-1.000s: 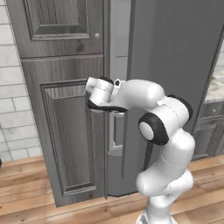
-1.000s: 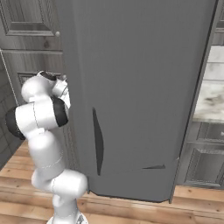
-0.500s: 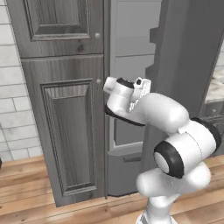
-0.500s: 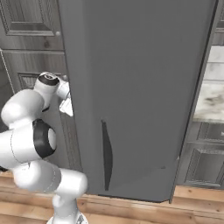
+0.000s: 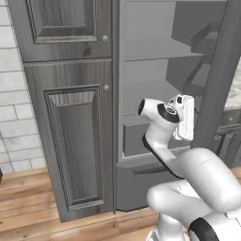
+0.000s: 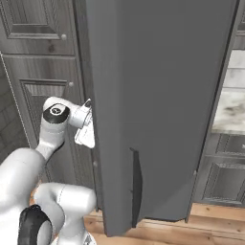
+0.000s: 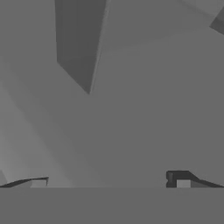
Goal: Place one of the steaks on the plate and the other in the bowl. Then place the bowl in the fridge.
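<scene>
Jaws wide, empty, at fridge (image 5: 155,94) door.

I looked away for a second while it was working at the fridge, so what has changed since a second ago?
The fridge door has swung much further open, so the shelves and drawer inside now show. The arm has swept rightward with it, and the gripper is open, holding nothing, facing plain grey fridge surfaces. The wood-grain cabinet beside the fridge stayed as it was.
</scene>
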Motion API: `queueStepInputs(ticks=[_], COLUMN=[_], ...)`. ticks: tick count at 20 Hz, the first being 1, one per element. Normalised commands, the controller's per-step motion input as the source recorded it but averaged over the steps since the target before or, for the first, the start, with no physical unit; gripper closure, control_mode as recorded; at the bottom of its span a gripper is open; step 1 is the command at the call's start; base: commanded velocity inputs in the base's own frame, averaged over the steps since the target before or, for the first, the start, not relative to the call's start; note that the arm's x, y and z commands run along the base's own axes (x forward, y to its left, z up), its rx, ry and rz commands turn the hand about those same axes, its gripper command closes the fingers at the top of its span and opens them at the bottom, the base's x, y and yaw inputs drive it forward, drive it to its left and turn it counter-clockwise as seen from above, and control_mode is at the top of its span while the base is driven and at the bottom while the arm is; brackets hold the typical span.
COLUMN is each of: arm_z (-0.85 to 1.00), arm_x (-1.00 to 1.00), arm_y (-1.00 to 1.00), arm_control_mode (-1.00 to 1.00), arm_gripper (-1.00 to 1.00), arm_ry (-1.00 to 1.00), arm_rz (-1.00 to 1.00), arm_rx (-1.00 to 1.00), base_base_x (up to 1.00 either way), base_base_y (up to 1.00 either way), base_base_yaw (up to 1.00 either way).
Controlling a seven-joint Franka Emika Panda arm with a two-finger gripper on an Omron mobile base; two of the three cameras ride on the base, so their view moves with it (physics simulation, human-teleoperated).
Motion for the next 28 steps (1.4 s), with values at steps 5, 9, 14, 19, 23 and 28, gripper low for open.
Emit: queueStepInputs(ticks=[5,9,14,19,23,28], arm_z=[0.22,0.23,0.15,0.01,0.03,0.41], arm_x=[-0.83,-0.73,-0.59,-0.48,-0.12,-0.2], arm_y=[-1.0,-1.0,-1.0,-1.0,-0.45,0.71], arm_control_mode=[-1.0,-1.0,-1.0,-1.0,-1.0,-1.0], arm_gripper=[-1.0,-1.0,-1.0,-1.0,-1.0,-1.0], arm_ry=[0.0,0.0,0.0,0.0,0.0,-0.08], arm_rz=[0.2,0.23,0.23,0.21,0.06,0.03], arm_rx=[0.0,-0.01,0.0,0.0,0.0,0.0], base_base_x=[0.0,0.0,0.0,0.0,0.0,0.0], base_base_y=[0.0,0.0,0.0,0.0,0.0,0.0], base_base_yaw=[0.0,0.0,0.0,0.0,0.0,0.0])
